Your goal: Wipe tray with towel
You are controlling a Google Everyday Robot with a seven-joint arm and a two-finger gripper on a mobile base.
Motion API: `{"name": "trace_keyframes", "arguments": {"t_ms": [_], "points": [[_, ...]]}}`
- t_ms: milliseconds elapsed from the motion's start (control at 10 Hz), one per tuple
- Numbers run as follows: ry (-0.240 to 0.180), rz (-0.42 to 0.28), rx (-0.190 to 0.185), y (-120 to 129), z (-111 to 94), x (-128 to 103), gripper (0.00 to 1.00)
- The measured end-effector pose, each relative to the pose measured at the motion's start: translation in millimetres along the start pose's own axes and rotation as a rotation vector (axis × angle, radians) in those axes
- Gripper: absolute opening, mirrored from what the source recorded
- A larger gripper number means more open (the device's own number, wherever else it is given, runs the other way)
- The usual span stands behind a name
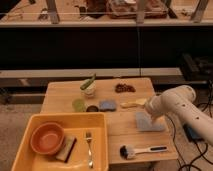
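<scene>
The yellow tray (65, 117) sits at the table's front left. It holds an orange bowl (47, 139), a dark sponge (66, 149) and a fork (89, 148). The grey-blue towel (145, 125) lies flat on the wooden table, to the right of the tray. My white arm comes in from the right. Its gripper (151, 113) is right over the towel's far edge, well above the cloth. The arm's end hides the towel's top edge.
At the back of the table are a cup with a green item (88, 86), a small green cup (78, 104), a dark disc (92, 108), a blue sponge (107, 105), a dark snack (125, 88) and a pale yellow item (131, 103). A brush (140, 150) lies near the front edge.
</scene>
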Motion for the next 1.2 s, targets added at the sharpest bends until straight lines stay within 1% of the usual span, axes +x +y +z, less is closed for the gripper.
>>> {"name": "trace_keyframes", "arguments": {"t_ms": [100,200,300,400,500,600,700,1000,1100,1200], "points": [[-0.004,0.004,-0.019,1,3,1,0.80],[-0.008,0.005,-0.063,6,10,7,0.80],[-0.019,0.020,-0.123,25,22,17,0.80],[-0.028,0.026,-0.165,41,32,24,0.80],[-0.037,0.033,-0.198,56,40,29,0.80],[-0.059,0.047,-0.244,73,52,33,0.80],[-0.079,0.060,-0.272,85,60,35,0.80],[-0.118,0.080,-0.316,98,70,35,0.80],[-0.129,0.080,-0.322,98,74,33,0.78],[-0.147,0.080,-0.328,99,82,29,0.70]]}}
